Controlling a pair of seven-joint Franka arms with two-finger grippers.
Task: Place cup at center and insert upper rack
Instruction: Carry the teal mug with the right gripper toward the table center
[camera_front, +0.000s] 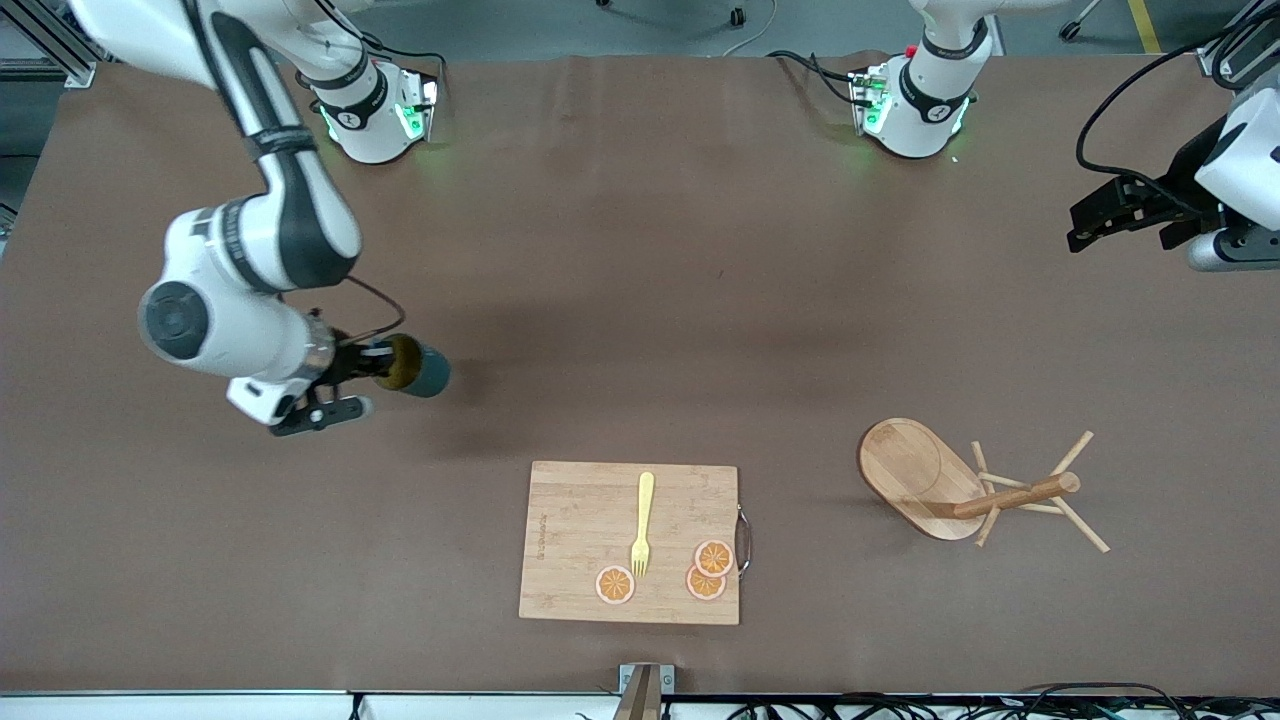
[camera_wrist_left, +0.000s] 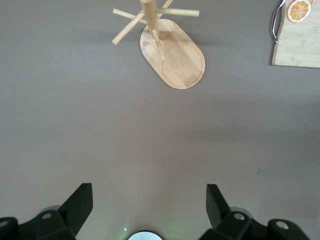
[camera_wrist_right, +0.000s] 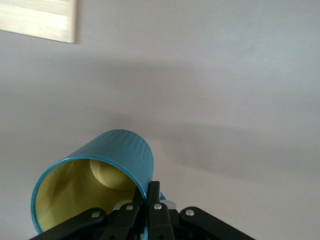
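Note:
The cup (camera_front: 425, 370), teal with a yellow inside, is held tipped in the air toward the right arm's end of the table. My right gripper (camera_front: 378, 365) is shut on its rim. In the right wrist view one finger is inside the cup (camera_wrist_right: 120, 157) and one outside, and the right gripper (camera_wrist_right: 149, 187) pinches the wall. The upper rack (camera_front: 920, 475), a wooden mug tree, stands on its oval base toward the left arm's end. My left gripper (camera_front: 1090, 225) waits open above that end of the table, and the left wrist view shows the rack (camera_wrist_left: 175, 62) well ahead of the left gripper (camera_wrist_left: 150, 195).
A bamboo cutting board (camera_front: 580, 520) lies near the front camera's edge, between the cup and the rack. It carries a yellow fork (camera_front: 643, 525) and three orange slices (camera_front: 615, 584). A corner of the board shows in both wrist views (camera_wrist_left: 300, 50) (camera_wrist_right: 40, 17).

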